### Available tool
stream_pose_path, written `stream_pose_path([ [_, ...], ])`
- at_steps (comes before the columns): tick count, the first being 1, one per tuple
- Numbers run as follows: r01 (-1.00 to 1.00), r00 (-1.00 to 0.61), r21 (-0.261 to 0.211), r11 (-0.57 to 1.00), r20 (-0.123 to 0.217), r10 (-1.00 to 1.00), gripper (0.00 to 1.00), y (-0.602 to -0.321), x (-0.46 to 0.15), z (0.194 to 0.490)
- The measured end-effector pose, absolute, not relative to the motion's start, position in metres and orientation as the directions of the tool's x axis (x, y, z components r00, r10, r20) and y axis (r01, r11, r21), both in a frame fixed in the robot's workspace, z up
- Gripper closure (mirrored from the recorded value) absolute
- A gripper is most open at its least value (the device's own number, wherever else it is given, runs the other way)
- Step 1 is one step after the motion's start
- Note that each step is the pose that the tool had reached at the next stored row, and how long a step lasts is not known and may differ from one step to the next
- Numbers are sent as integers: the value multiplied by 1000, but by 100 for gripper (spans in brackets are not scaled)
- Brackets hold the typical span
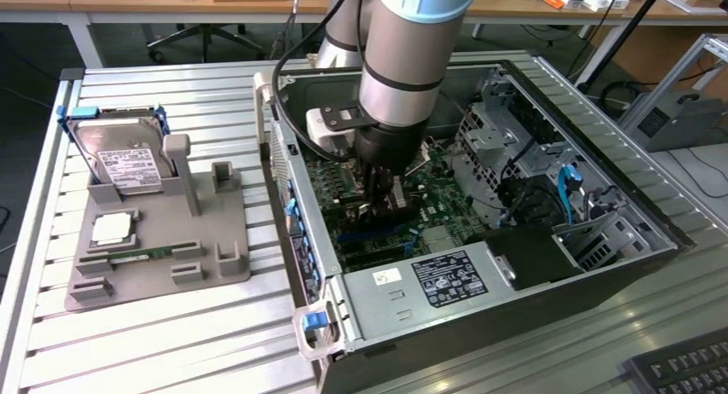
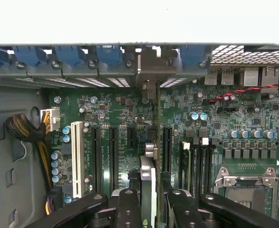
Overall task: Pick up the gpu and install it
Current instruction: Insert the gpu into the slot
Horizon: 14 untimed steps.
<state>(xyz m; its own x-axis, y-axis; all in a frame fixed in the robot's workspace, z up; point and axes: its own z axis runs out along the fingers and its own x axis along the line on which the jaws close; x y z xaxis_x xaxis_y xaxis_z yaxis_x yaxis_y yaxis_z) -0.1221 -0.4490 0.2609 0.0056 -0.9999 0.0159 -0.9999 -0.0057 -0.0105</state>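
Note:
My gripper (image 1: 383,198) reaches down inside the open computer case (image 1: 455,334), low over the green motherboard (image 1: 438,211). In the wrist view its two black fingers (image 2: 128,209) are shut on the gpu (image 2: 148,178). The gpu appears edge-on as a thin upright card running toward the case's rear bracket openings (image 2: 149,64). It stands upright among the black expansion slots (image 2: 113,152). Whether its edge sits in a slot is hidden. In the exterior view the wrist covers most of the card.
On the exterior view's left, a grey fixture (image 1: 210,266) holds a silver hard drive (image 1: 125,168), a CPU (image 1: 112,229) and a RAM stick (image 1: 142,255). A power supply (image 1: 449,279) and drive cage (image 1: 500,130) crowd the case. A white slot (image 2: 76,152), a cable bundle (image 2: 25,133) and the CPU socket (image 2: 246,178) flank the card.

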Motion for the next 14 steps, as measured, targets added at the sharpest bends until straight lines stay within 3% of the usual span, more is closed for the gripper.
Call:
stream_pose_path([
  [14,-1000,-6,-10,6,18,-1000,73,-449,-122,260],
])
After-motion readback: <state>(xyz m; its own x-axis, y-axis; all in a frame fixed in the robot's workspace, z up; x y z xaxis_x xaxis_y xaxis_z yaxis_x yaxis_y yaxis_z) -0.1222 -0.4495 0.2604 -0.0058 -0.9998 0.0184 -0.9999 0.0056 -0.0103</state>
